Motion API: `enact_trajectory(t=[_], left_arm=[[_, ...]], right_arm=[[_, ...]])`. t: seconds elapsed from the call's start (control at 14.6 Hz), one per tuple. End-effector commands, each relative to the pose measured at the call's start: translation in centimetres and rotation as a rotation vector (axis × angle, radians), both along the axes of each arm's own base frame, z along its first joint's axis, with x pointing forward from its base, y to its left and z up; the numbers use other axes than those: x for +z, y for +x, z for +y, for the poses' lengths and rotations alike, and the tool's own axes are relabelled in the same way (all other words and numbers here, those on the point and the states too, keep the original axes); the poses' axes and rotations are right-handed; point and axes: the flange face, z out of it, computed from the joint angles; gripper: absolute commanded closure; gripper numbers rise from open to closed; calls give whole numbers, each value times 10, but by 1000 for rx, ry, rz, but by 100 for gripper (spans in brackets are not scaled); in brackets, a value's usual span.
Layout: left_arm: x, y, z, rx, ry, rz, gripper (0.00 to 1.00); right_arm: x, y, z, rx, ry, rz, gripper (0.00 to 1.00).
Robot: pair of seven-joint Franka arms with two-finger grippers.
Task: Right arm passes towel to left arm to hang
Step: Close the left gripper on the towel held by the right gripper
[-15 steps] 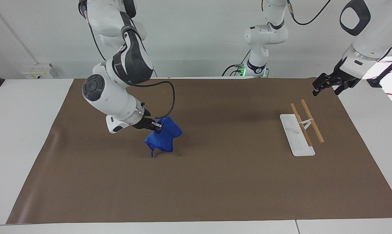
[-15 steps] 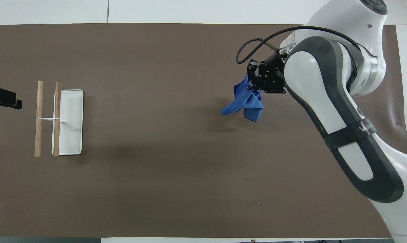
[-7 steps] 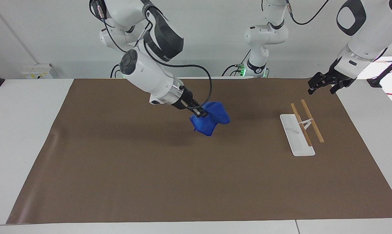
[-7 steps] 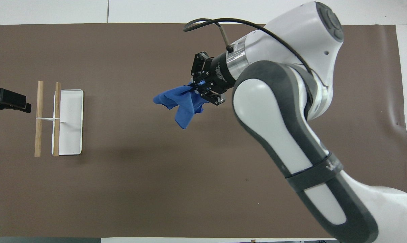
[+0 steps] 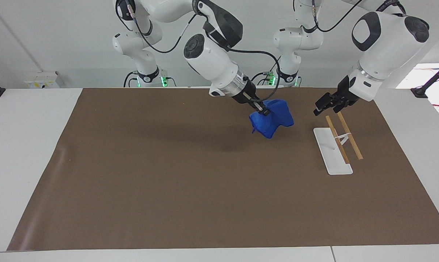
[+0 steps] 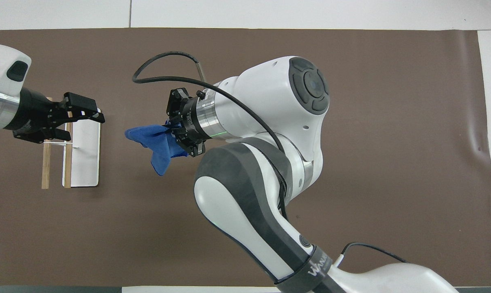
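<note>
- Towel (image 5: 271,119) is hanging bunched in the air from the right gripper (image 5: 264,110), over the brown mat (image 5: 168,182) toward the left arm's end of the table, clear of the surface.
- Right gripper is clamping the cloth at its upper edge; over the last second it has been carrying the cloth up from low over the mat near its own end and across the middle.
- Left gripper (image 5: 323,104), its jaws spread and empty, has been coming in from the table's edge and is now hovering over the rack (image 5: 332,153), near the cloth but apart from it.
- Both arms are converging, so the handover looks close; hanging on the wooden rails (image 5: 345,136) is not yet begun.
</note>
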Motion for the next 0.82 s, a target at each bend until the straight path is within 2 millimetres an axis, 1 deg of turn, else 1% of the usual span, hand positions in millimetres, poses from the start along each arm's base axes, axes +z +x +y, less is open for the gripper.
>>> enact_trajectory(t=[0.0,0.07,0.21,0.27,0.34,0.48,0.55,0.62,0.68,0.75], left_arm=[[-21,-7,-10,135,-92,26,0],[-28,-8,-12,171,-114,51,0],[-33,-6,-16,267,-156,74,4],[-33,-6,-27,299,-162,78,6],[-38,-7,-34,334,-159,95,9],[-49,-11,-45,379,-151,122,15],[-52,-12,-46,398,-149,136,22],[-54,-11,-47,411,-148,136,32],[-55,-11,-53,416,-156,128,42],[-57,-12,-57,434,-159,136,44]], right_arm=[[-9,-5,2,-31,11,0,100],[-7,-5,1,-31,12,-4,100],[-7,-5,0,-32,12,-3,100],[-9,-5,0,-31,10,-2,100],[-14,-6,-1,-32,5,3,100],[-14,-6,-1,-32,4,2,100],[-15,-6,-2,-31,3,2,100],[-15,-6,-2,-31,3,2,100],[-16,-6,-2,-32,2,3,100],[-15,-6,-2,-32,3,2,100]])
